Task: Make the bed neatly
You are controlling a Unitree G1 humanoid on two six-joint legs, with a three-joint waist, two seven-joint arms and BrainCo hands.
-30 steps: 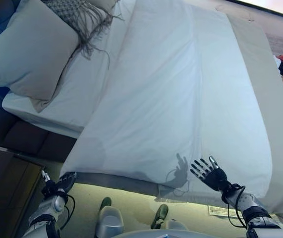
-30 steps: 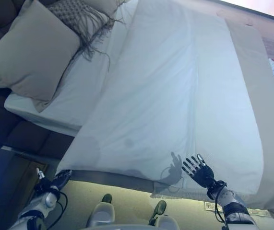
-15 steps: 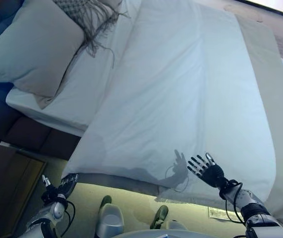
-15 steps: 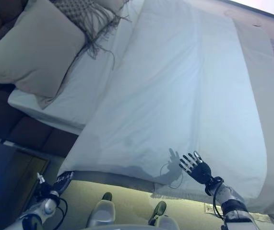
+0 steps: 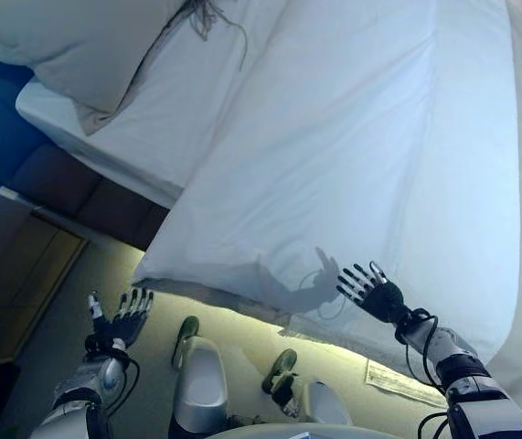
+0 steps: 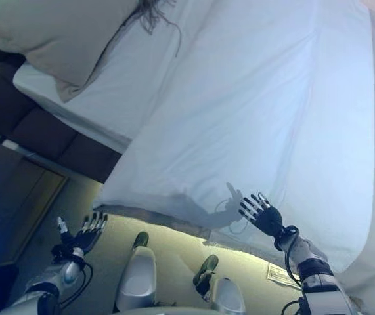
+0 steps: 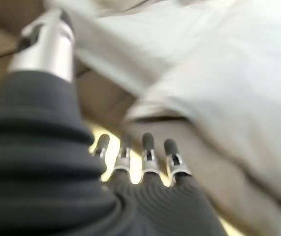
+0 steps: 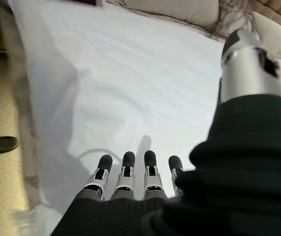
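Bed w/ smooth white fabric duvet (image 5: 361,155): right hand (image 5: 375,294) over its near edge, left hand (image 5: 123,320) below edge; both fingers spread wide, holding nothing.

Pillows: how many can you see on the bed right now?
At least 2 in partial view: beige pillows at the head of the bed, on the robot's left, lying on the white sheet. The view cuts off above them, so more may be hidden.
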